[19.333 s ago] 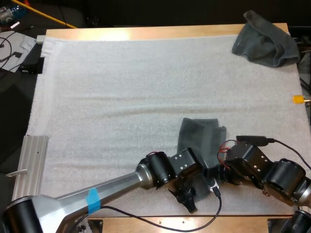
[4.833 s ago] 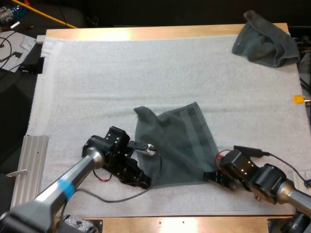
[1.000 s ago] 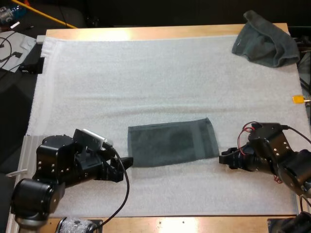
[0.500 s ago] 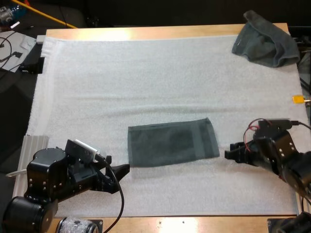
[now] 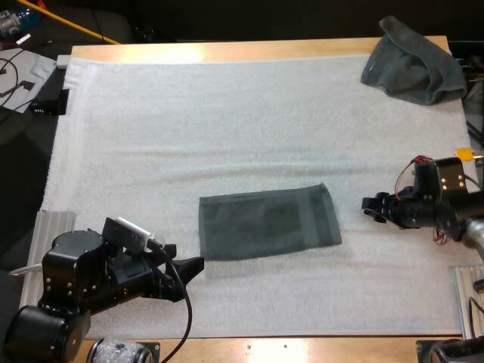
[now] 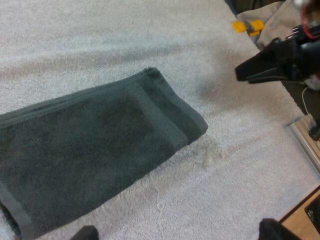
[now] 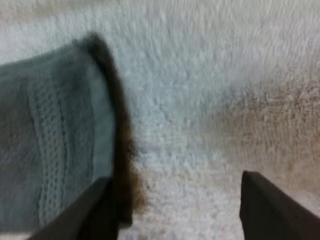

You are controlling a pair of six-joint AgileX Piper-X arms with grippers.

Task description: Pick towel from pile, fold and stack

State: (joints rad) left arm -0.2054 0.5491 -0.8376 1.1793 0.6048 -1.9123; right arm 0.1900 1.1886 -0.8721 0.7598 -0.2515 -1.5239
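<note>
A dark grey-green towel (image 5: 268, 221) lies folded into a flat rectangle on the white mat, a little nearer than its middle. A second, crumpled towel (image 5: 414, 60) sits at the far right corner. My left gripper (image 5: 190, 266) is open, low over the mat just off the folded towel's near left corner. In the left wrist view the folded towel (image 6: 90, 150) stretches ahead of my left gripper (image 6: 177, 232), with nothing between the fingers. My right gripper (image 5: 372, 206) stands open a short way off the towel's right end. The right wrist view has the towel's edge (image 7: 50, 135) beside one finger of my right gripper (image 7: 180, 210).
A metal rail (image 5: 51, 231) lies along the mat's left near edge and another (image 5: 469, 299) at the near right. Cables and small items rest off the table's far left. Bare mat (image 5: 227, 121) spreads between the folded towel and the far side.
My right gripper has shifted toward the far side and a little to the right, away from the towel's end. My left arm pulled slightly back toward the near left, then held still. The folded towel has not moved.
</note>
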